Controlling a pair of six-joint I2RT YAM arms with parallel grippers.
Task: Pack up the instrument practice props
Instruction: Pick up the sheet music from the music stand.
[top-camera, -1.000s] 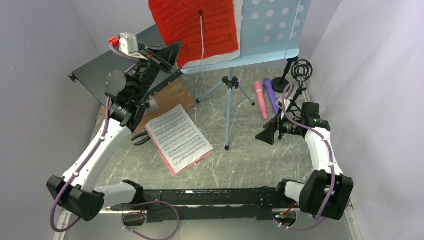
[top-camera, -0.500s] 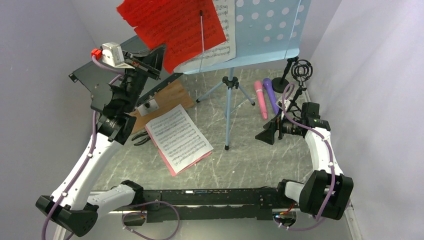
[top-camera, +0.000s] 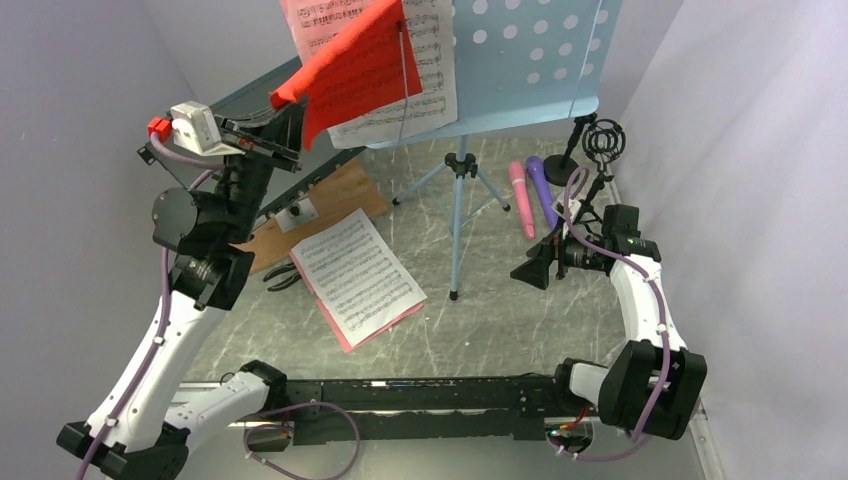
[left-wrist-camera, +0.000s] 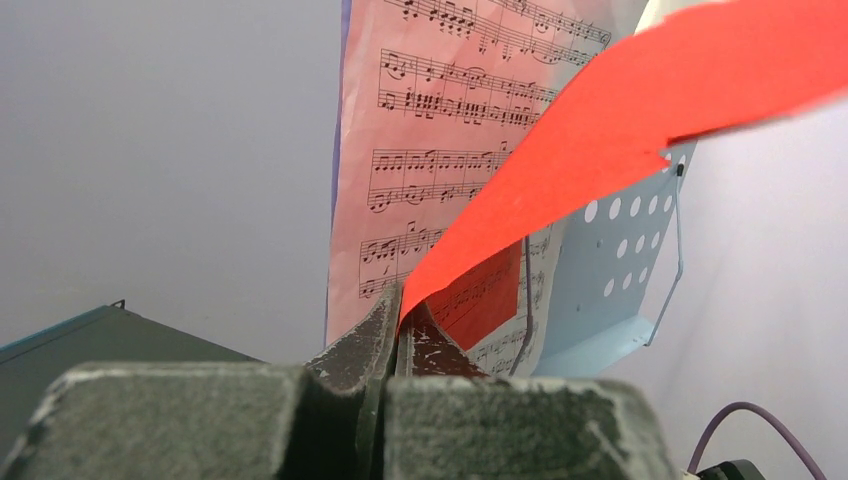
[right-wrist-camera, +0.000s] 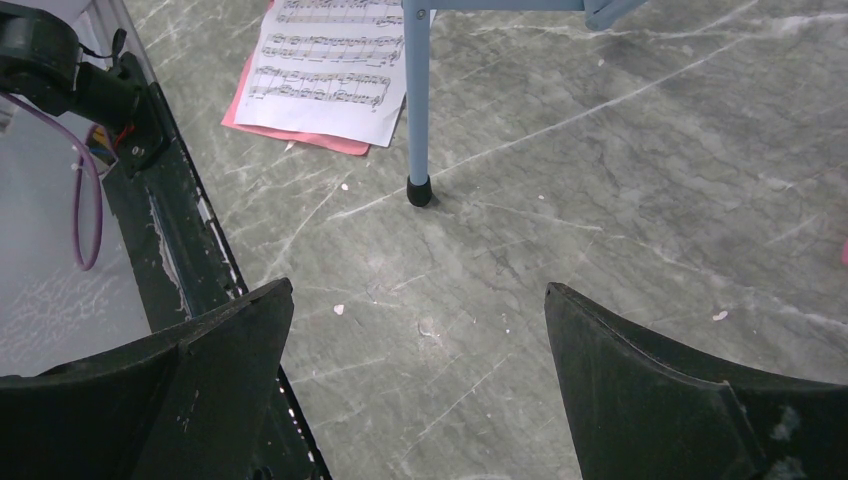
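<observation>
Red sheet-music page (top-camera: 355, 65) is pinched at its lower corner by the left gripper (top-camera: 284, 100), whose jaws are clamped shut on the paper, high up at the left of the light-blue perforated music rack (top-camera: 530, 60). The page hangs bent between gripper and rack. Behind it a white page (top-camera: 432, 75) stands on the rack's face.

Below the left arm, on the counter (top-camera: 500, 330), lie black pliers (top-camera: 280, 276). Just right of them a white sheet (top-camera: 357, 272) rests on a pink sheet (right-wrist-camera: 300, 138). Past the tripod legs (top-camera: 458, 200), the pink microphone (top-camera: 521, 195) and purple microphone (top-camera: 541, 185) lie side by side, with two black mic supports (top-camera: 603, 142) standing at the back right. The right gripper (top-camera: 535, 265) hovers near them, jaws wide apart and holding nothing.

Packing looks barely begun. Taking the red page off the rack seems to be the step in hand. No prop is seen stowed, so the other pages, rack, microphones and supports are all yet to be gathered.
</observation>
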